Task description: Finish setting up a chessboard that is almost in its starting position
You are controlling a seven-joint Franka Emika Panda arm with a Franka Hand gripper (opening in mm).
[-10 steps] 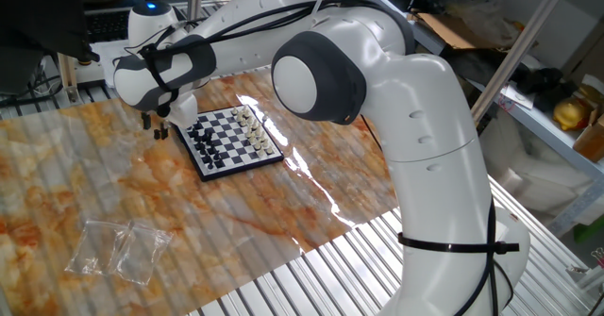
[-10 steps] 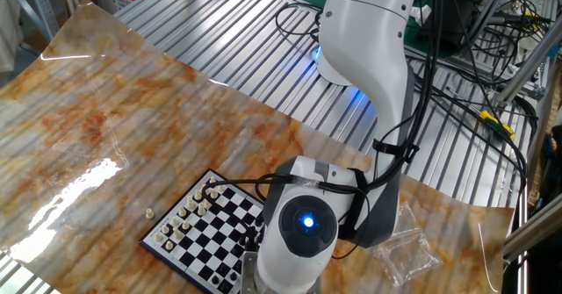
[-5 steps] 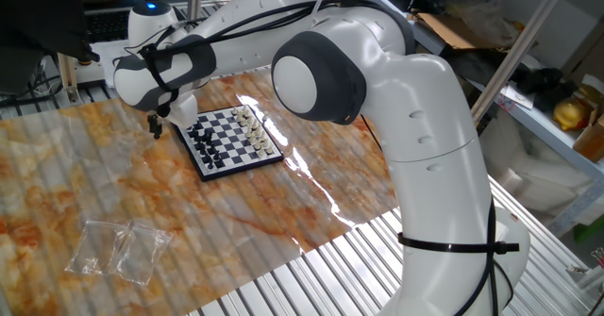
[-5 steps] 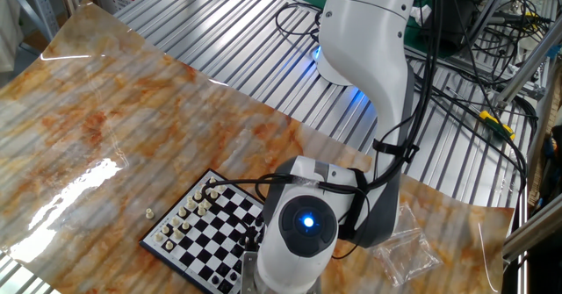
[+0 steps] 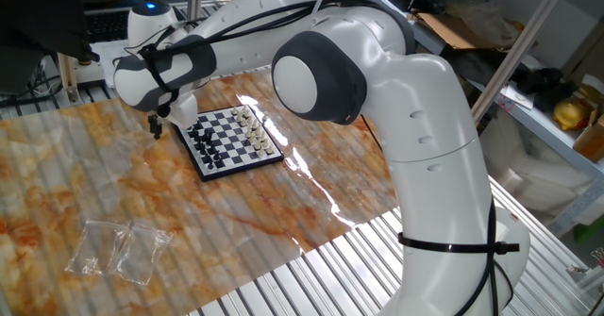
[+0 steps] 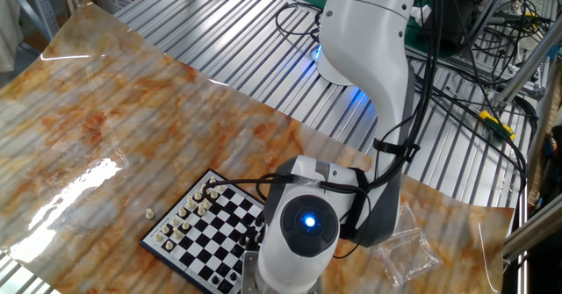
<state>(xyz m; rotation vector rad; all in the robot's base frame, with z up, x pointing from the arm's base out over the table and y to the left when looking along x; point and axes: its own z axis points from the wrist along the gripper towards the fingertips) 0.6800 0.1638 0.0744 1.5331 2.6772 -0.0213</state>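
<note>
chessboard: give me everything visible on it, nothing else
The small square black-and-white chequered chessboard has a dark frame and lies flat on the marbled orange table cover. Cream-white pieces line one edge, black pieces the opposite edge. One small pale piece stands off the board on the cover. Nothing grips the board.

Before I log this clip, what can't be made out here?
- Gripper: tiny and dark in one fixed view, jaw state unreadable; the other fixed view hides it behind the arm's wrist.
- Chessboard: near corner covered by that wrist.
- Small pale piece off the board: too small to identify.
</note>
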